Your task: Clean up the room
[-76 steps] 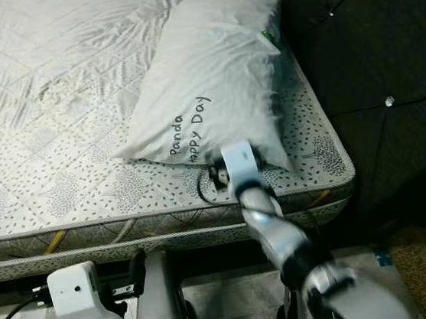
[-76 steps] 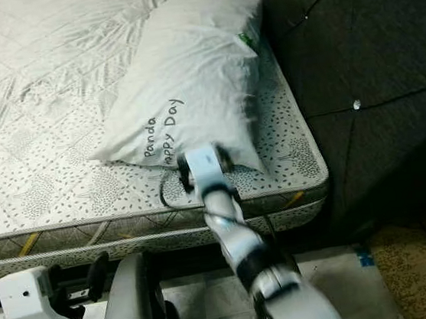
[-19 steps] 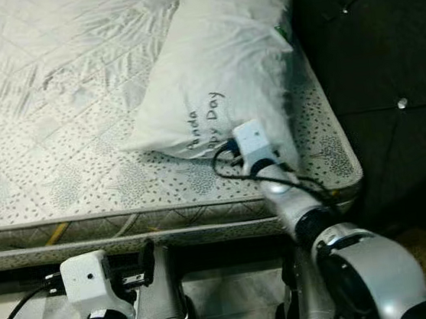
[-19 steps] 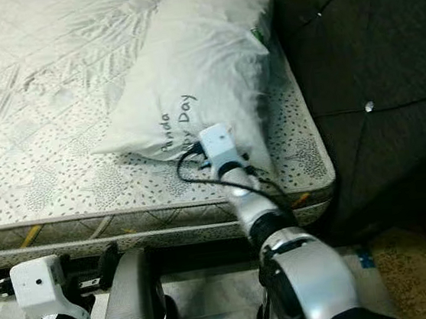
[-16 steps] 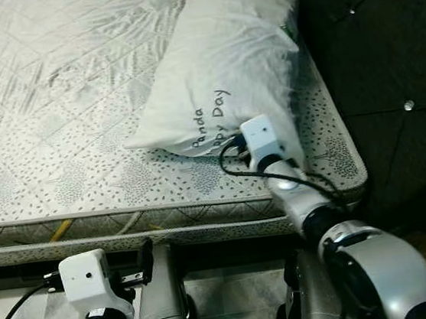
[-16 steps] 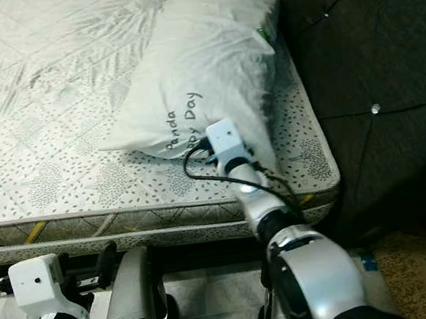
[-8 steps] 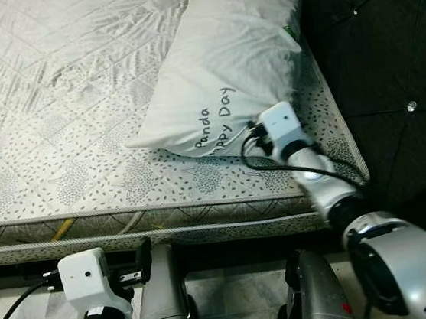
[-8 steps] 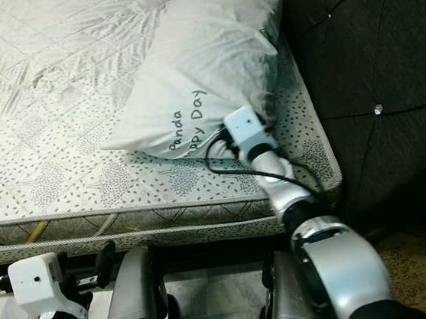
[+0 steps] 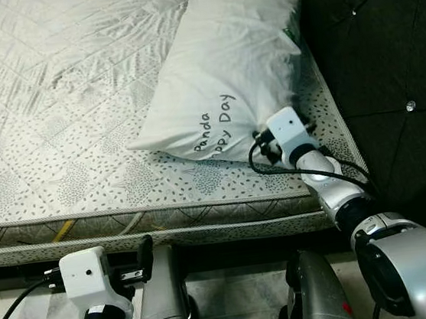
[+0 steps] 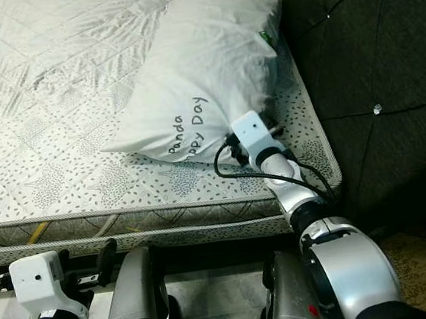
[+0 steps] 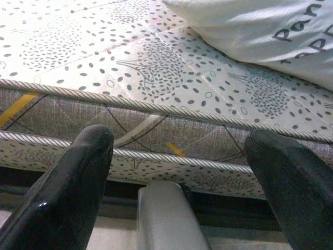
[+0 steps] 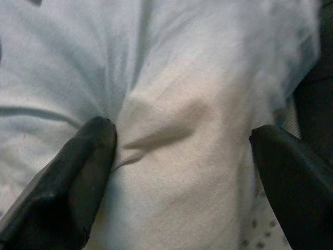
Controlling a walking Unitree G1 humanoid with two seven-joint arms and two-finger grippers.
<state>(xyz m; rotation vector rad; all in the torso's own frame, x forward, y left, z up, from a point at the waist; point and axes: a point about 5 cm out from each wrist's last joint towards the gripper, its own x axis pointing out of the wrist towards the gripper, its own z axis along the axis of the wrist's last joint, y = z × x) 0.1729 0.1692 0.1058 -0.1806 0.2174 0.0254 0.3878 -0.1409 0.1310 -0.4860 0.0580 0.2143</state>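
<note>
I have the right gripper (image 12: 182,151) spread wide against the pillow (image 9: 226,73) on the mattress (image 9: 53,108), left gripper (image 11: 182,151) gaping low.

A dark tufted headboard (image 9: 386,55) (studded with small shiny buttons) rises beside the patterned mattress (image 9: 57,146).

pillow (image 9: 225,66) | white, creased, printed "Panda Happy Day" | laid diagonally on mattress (image 9: 56,131) near its right edge | lower corner apparently pressed by right gripper (image 12: 179,140), fingers spread
</note>
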